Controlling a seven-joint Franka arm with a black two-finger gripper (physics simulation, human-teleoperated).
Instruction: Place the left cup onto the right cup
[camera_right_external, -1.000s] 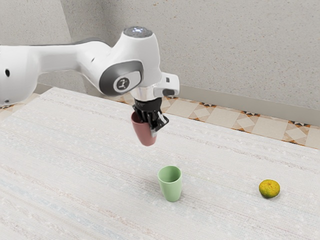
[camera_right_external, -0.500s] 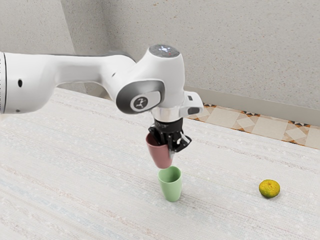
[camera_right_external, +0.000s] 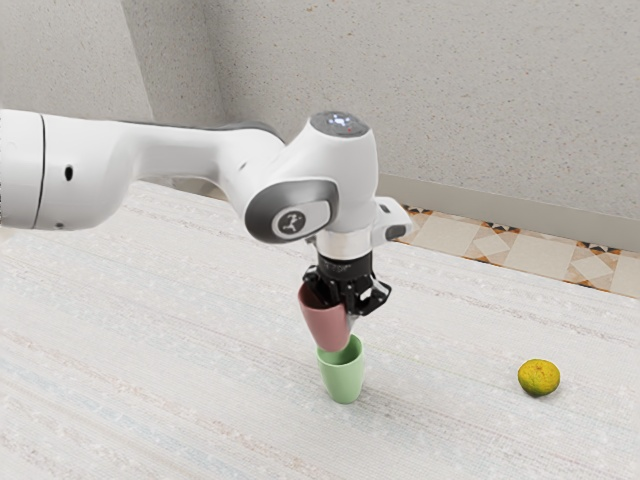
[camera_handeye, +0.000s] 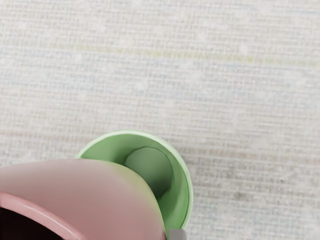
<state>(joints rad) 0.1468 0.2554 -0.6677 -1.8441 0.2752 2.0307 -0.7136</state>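
- Pink cup (camera_handeye: 75, 195) (blurred, just under the hand): cut off at the picture's edge, covering part of the rim of the green cup (camera_handeye: 150, 167).
- Gripper (camera_right_external: 350, 297), directly above the green cup: its grip is partly hidden by the pink cup's rim.
- Arm (camera_right_external: 150, 175): cut off at the exterior view's left edge, reaching over the green cup.

At the frame's centre are a dusty-pink cup (camera_right_external: 325, 320) and a pale green cup (camera_right_external: 342, 375). The gripper (camera_right_external: 352, 303) is black, the arm (camera_right_external: 150, 170) white with grey joint caps. The fruit (camera_right_external: 539, 377) at lower right is yellow-orange. The table (camera_right_external: 150, 330) is off-white, faintly streaked; the floor tiles (camera_right_external: 520, 245) at right are tan with diamonds.
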